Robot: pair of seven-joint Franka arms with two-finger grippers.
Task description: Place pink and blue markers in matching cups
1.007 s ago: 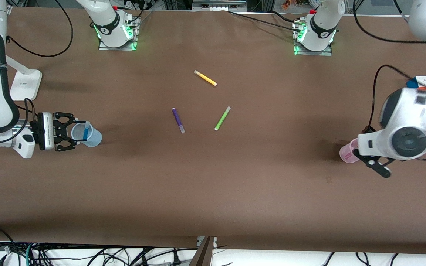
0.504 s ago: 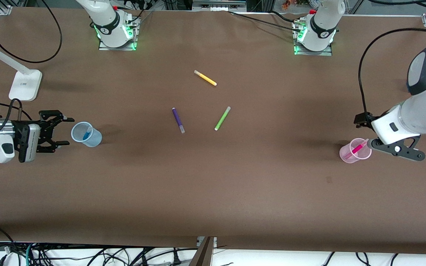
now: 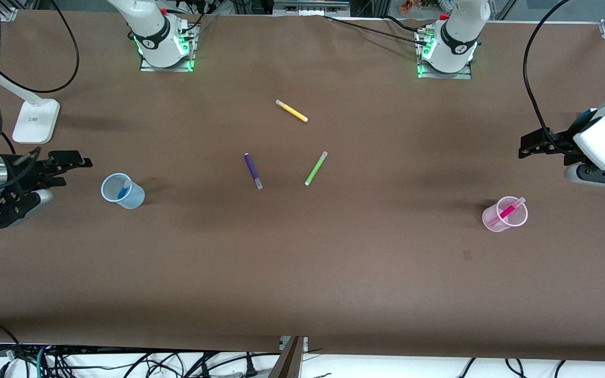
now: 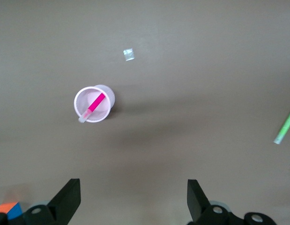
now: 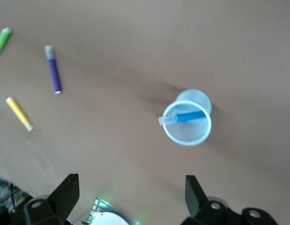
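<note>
1. My right end effector (image 3: 45, 176) hangs spread and empty beside the translucent pale blue plastic cup (image 3: 122, 191), which holds the bright blue felt marker (image 3: 122, 190).
2. My left end effector (image 3: 544, 146), fingers apart and empty, is near the translucent pale pink cup (image 3: 505, 214) holding the magenta-pink marker (image 3: 509, 210).
3. Risk: either arm swinging low could tip 1 light cup on the brown desk (image 3: 334, 262).

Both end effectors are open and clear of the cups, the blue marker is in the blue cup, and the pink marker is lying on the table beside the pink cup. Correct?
Not quite. The pink marker stands inside the pink cup, leaning on its rim; front and left wrist views show it. The rest holds: blue marker in the blue cup, left end effector and right end effector open, clear of the cups.
</note>
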